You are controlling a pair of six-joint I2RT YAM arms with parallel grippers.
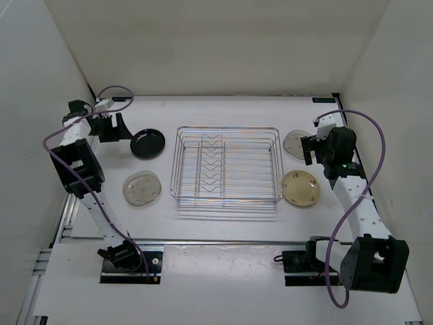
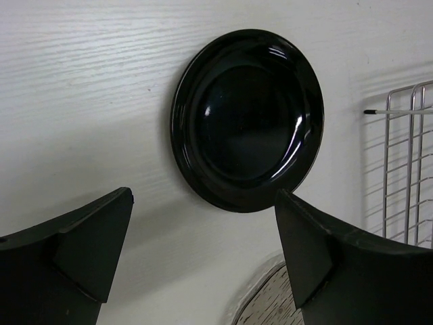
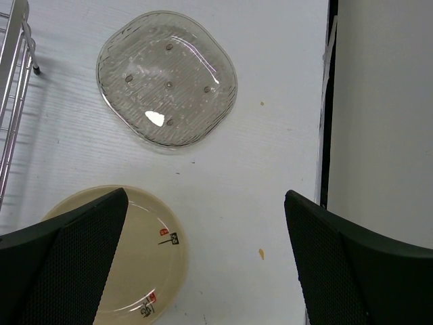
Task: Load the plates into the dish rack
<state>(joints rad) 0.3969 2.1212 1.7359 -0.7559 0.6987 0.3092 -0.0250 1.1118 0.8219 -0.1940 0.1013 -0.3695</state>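
White table (image 1: 223, 115), rack (image 1: 226, 166) at centre frame; your left gripper (image 2: 203, 196) and right gripper (image 3: 206, 195) stand wide apart, holding nothing.

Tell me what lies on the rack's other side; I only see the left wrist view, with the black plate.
Observer: Right of the dish rack lie two plates: a clear plate farther back and a cream plate closer to the front.
Operator: Anything loaded in the rack?
Observer: No, no plate stands between its prongs.
Operator: Where's the right gripper?
Observer: The right gripper hovers open above those two plates, holding nothing.
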